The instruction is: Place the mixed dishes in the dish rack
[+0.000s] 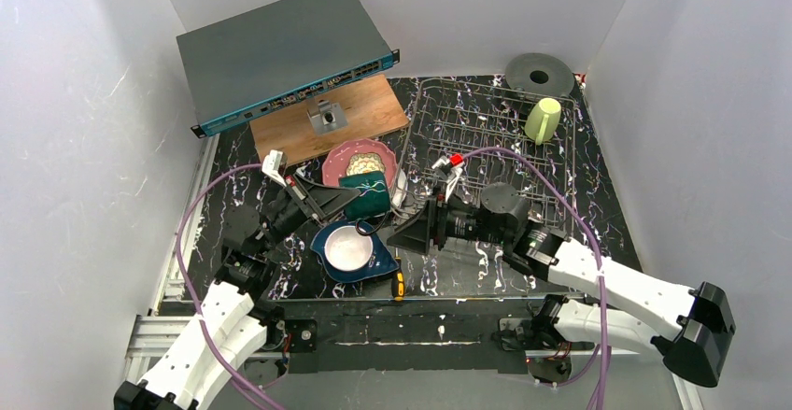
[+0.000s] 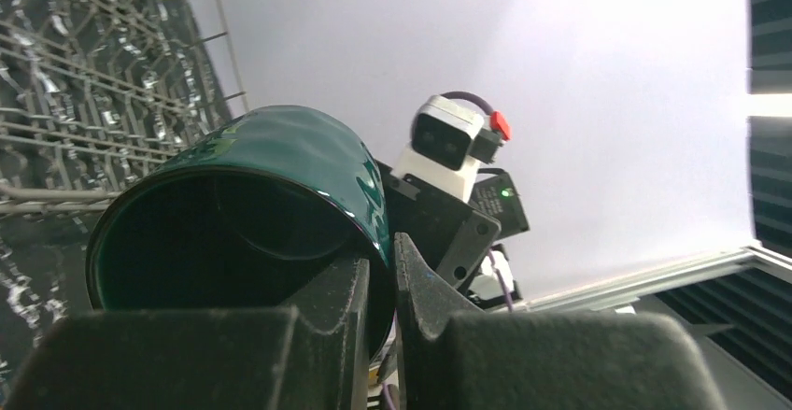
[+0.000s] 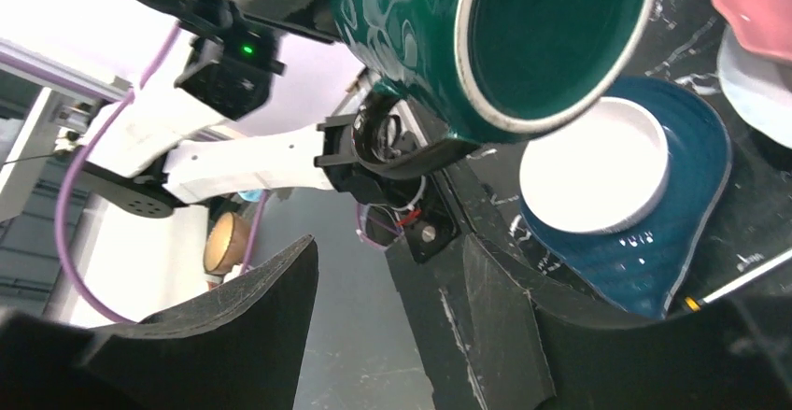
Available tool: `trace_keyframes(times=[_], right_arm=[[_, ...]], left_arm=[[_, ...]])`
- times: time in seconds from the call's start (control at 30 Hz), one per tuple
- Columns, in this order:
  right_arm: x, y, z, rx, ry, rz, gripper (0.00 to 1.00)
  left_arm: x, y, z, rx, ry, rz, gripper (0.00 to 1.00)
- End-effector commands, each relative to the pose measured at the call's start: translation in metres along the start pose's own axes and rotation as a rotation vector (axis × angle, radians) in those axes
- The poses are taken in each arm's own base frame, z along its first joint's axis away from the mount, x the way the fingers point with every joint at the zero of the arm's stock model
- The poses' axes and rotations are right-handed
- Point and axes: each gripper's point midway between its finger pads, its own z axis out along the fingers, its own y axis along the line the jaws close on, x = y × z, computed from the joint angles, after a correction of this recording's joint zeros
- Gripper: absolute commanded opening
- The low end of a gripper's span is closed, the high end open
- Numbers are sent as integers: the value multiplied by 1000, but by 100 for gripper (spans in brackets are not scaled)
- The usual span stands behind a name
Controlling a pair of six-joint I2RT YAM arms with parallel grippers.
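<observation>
My left gripper [image 2: 381,275] is shut on the wall of the dark teal mug [image 2: 280,172], one finger inside the rim and one outside. It holds the mug [image 1: 369,195] tilted above the table, left of the dish rack [image 1: 486,139]. My right gripper [image 1: 406,231] stands open just right of the mug [image 3: 523,36], with nothing between its fingers [image 3: 233,317]. A white bowl [image 1: 347,247] sits on the dark blue plate [image 1: 374,265] below the mug. The cream flower-shaped dish [image 1: 362,162] lies on the pink plate [image 1: 336,160]. A pale yellow-green mug [image 1: 543,119] is in the rack.
A wooden board [image 1: 360,102] and a grey network switch [image 1: 280,50] lie at the back left. A grey tape roll [image 1: 540,76] sits behind the rack. The yellow-and-black screwdriver [image 1: 399,284] lies near the table's front edge. White walls close in on both sides.
</observation>
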Motion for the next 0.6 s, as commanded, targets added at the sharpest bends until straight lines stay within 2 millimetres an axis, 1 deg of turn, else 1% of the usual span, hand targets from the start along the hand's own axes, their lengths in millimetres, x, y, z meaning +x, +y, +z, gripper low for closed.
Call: trace_keyframes(times=[0.0,0.17,0.27,0.43,0.57], right_arm=[[-28,40,7,-158,-70,-25,67],[-40,50,19,-178,-70,71,66],[-45,48,26,-154,-76,131,65],[-48,44,33,-113,-78,170,63],[-52,46,40,-105,-74,193,59]], left_arm=[[-8,-55,-12,239,-60,-9,0],[-3,-63,-14,267,-35,58,0],[-2,-63,-18,270,-44,70,0],[1,-62,-20,266,-40,80,0],[1,-60,-22,263,-46,76,0]])
